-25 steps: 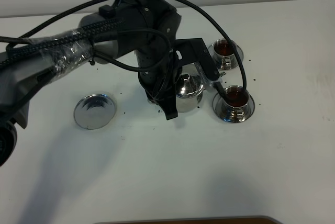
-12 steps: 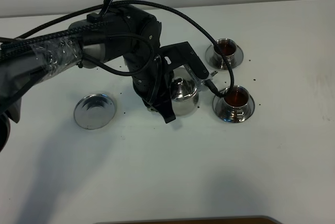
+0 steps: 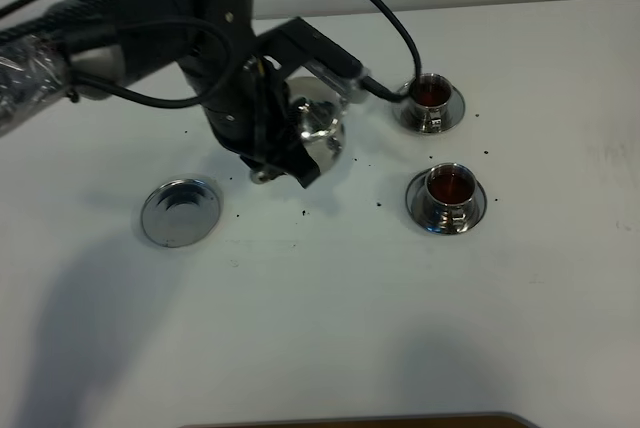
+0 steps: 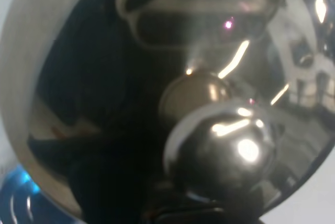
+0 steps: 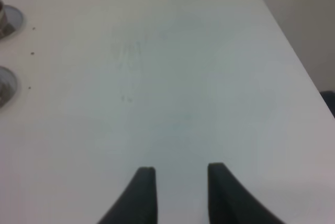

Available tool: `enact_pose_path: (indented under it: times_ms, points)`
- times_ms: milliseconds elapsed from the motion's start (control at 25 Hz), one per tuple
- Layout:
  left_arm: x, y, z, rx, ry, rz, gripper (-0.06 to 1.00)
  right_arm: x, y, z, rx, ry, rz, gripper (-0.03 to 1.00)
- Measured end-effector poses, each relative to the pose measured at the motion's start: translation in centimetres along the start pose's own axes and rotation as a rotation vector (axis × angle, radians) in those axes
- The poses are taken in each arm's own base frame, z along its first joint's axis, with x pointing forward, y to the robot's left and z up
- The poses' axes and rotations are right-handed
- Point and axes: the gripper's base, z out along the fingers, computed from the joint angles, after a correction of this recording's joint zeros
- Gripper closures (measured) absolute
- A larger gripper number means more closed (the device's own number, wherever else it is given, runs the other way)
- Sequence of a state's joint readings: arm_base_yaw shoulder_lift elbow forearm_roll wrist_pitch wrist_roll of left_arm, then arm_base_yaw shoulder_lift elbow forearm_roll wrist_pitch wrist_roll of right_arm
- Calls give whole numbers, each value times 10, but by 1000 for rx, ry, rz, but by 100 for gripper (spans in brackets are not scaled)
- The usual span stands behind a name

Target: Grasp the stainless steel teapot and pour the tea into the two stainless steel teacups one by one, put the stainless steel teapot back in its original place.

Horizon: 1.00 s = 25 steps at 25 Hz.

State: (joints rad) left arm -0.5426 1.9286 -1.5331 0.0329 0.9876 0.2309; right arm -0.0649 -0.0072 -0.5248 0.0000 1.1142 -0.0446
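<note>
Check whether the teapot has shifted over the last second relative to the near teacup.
Yes. The teapot, carried by the left tool, has moved away from the near teacup, toward the left and far side, nearer the base disc.

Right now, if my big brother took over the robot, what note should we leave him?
Left gripper: shut on the stainless steel teapot, carrying it between the cups and the steel base disc.
Right gripper: holding nothing, hanging over bare table; its tips show a gap.
Done: far teacup and near teacup both hold tea, each on its saucer.
Left: set the teapot on the base disc, then let go.
</note>
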Motion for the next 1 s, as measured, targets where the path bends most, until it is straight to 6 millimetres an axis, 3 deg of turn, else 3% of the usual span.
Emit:
enact_pose_path:
  times_ms: [160, 560, 760, 1000]
  points:
    - [22, 17, -6, -8, 19, -130, 70, 0, 0, 0, 0, 0, 0, 72]
    - [107, 51, -1, -41, -2, -427, 70, 0, 0, 0, 0, 0, 0, 72]
    - [126, 58, 13, -53, -20, -483, 70, 0, 0, 0, 0, 0, 0, 72]
    - [131, 60, 23, -59, -74, -504, 70, 0, 0, 0, 0, 0, 0, 72]
